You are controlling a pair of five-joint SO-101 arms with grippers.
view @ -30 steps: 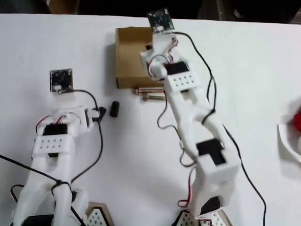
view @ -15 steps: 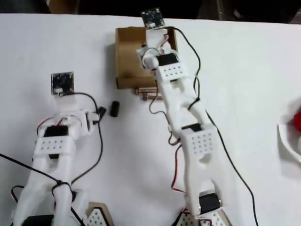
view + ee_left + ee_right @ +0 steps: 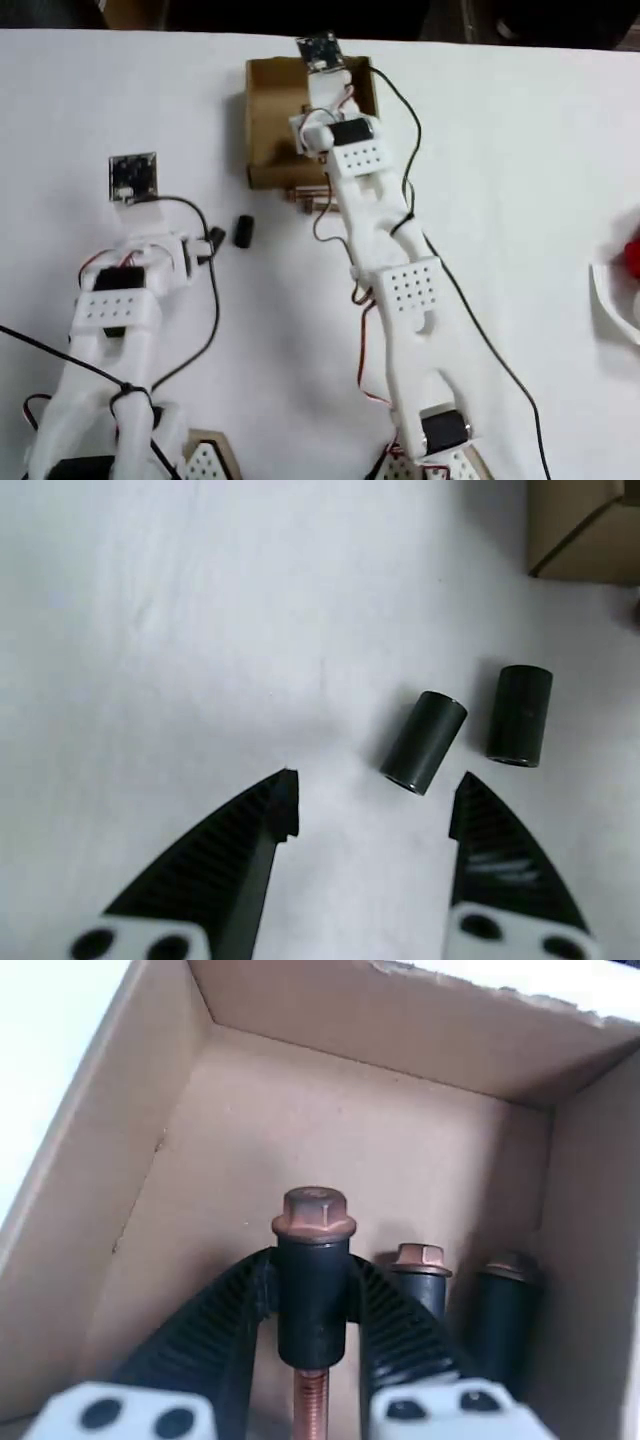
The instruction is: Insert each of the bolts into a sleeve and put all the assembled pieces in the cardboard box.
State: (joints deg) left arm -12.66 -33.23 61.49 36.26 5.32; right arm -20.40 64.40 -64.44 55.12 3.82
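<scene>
My right gripper (image 3: pixel 313 1305) is shut on an assembled piece (image 3: pixel 313 1260), a black sleeve with a copper bolt through it, held upright inside the cardboard box (image 3: pixel 300 1110). Two more assembled pieces (image 3: pixel 422 1278) (image 3: pixel 505 1300) stand in the box beside it. In the high view the right arm (image 3: pixel 350 160) reaches over the box (image 3: pixel 270 120). Two loose bolts (image 3: pixel 308 197) lie on the table against the box's near wall. My left gripper (image 3: pixel 375 785) is open just short of two empty black sleeves (image 3: pixel 423 742) (image 3: pixel 520 715) lying on the table. One sleeve (image 3: pixel 243 231) lies beside the left arm.
A white dish (image 3: pixel 615 295) with something red in it sits at the table's right edge. Cables hang off both arms. A corner of the box (image 3: pixel 585 530) lies beyond the sleeves in the left wrist view. The table is white.
The right arm has swung left and stretched forward, carrying its assembled piece a little to the left over the box's inside. The left arm has hardly moved.
</scene>
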